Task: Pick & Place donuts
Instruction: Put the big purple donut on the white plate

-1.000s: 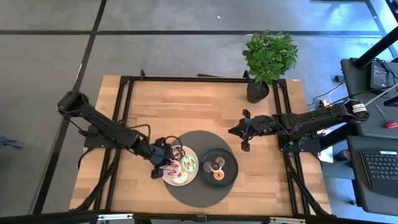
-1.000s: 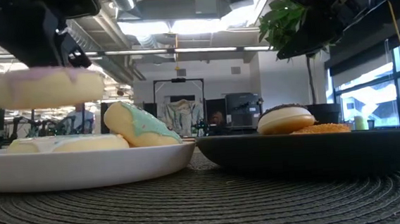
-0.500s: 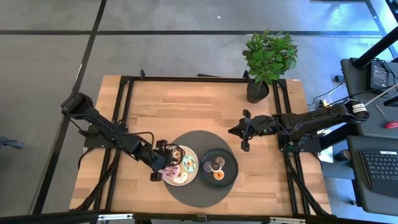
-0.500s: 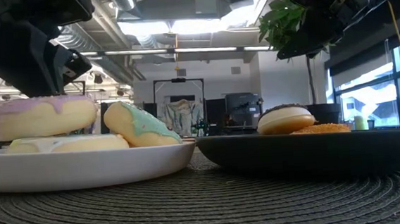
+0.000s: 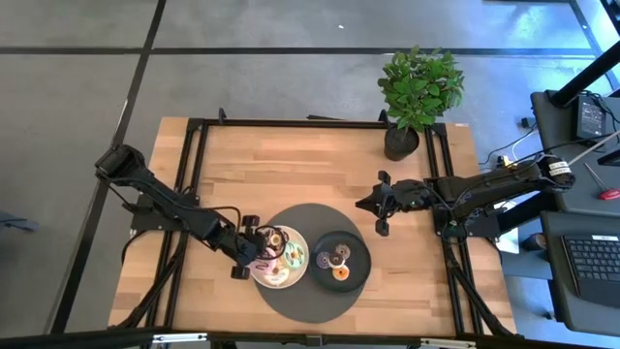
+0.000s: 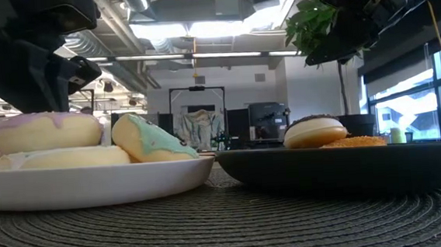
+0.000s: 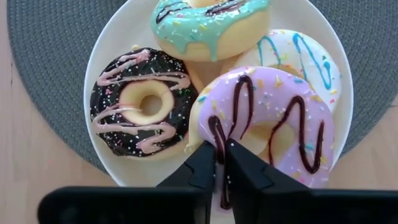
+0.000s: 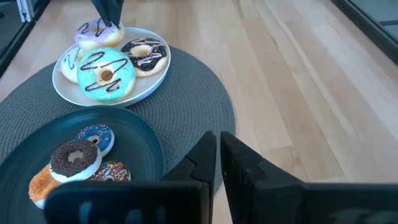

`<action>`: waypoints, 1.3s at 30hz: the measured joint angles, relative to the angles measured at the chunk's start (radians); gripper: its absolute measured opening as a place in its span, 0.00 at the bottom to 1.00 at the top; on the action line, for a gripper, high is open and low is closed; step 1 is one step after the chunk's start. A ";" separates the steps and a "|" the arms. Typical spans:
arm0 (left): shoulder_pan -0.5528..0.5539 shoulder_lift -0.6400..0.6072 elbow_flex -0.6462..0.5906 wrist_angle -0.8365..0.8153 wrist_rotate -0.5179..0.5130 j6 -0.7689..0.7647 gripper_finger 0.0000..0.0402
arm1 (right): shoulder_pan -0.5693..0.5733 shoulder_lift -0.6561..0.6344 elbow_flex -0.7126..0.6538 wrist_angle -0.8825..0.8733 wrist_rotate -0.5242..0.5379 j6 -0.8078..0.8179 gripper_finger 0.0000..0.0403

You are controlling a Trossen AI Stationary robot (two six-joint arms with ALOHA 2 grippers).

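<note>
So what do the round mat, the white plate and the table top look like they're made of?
The round mat looks like woven grey cord or vinyl: fine ribbing shows across it. The white plate seems glazed ceramic or hard plastic, smooth and evenly white; the look leaves that open. The table top looks like light wood planks, with grain and seams showing.
</note>
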 joint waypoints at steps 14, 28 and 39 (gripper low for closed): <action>0.000 0.000 0.000 0.001 -0.008 0.003 0.23 | 0.000 0.000 0.000 0.000 0.000 0.000 0.07; 0.000 -0.050 0.000 -0.166 -0.140 0.003 0.37 | 0.000 0.000 0.000 0.000 0.000 -0.002 0.07; 0.003 -0.166 0.002 -0.074 -0.094 -0.036 0.37 | 0.000 0.000 0.000 0.000 0.000 -0.005 0.07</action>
